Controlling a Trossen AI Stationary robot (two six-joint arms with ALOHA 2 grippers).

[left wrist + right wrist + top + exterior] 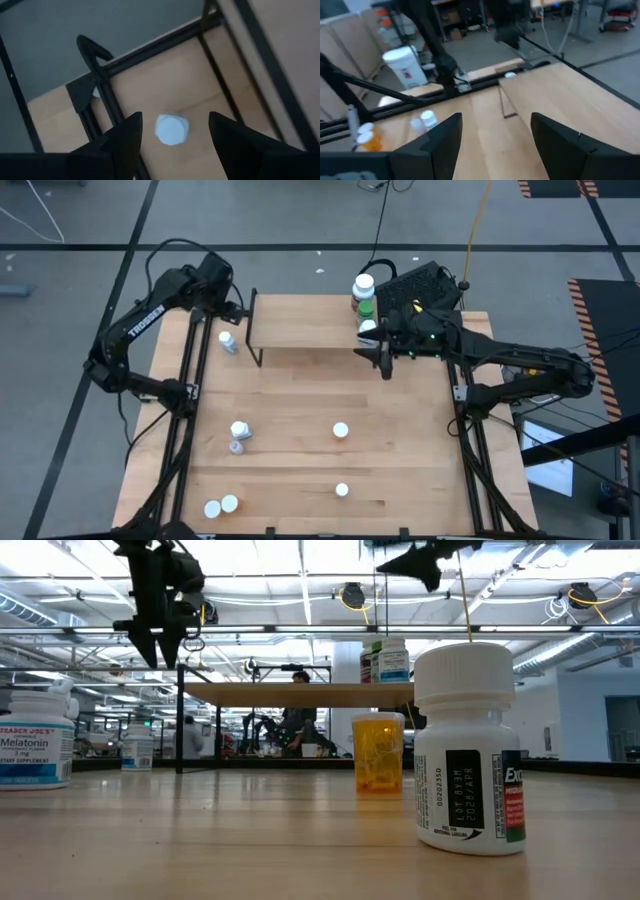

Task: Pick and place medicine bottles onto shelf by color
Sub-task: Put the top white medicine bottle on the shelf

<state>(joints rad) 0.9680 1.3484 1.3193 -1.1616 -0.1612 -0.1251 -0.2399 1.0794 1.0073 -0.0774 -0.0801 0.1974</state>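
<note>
The shelf (305, 320), a light-wood board on black legs, stands at the table's far side. Three bottles (366, 306) stand at its right end: two white-capped and one green. My left gripper (226, 308) hangs open above a white-capped bottle (228, 340) standing on the table by the shelf's left end. In the left wrist view that bottle's cap (171, 129) shows between the fingers, farther down. My right gripper (385, 362) hovers open, empty, off the shelf's right near corner. Several more bottles stand on the table, among them an orange one (378, 752) and a large white one (470, 750).
White-capped bottles stand scattered on the table: two at left of centre (239, 436), one at centre (341, 430), one nearer (342, 490), two at the near left corner (221, 506). Black frame rails (185, 410) run along both table sides. People sit in the room beyond (298, 715).
</note>
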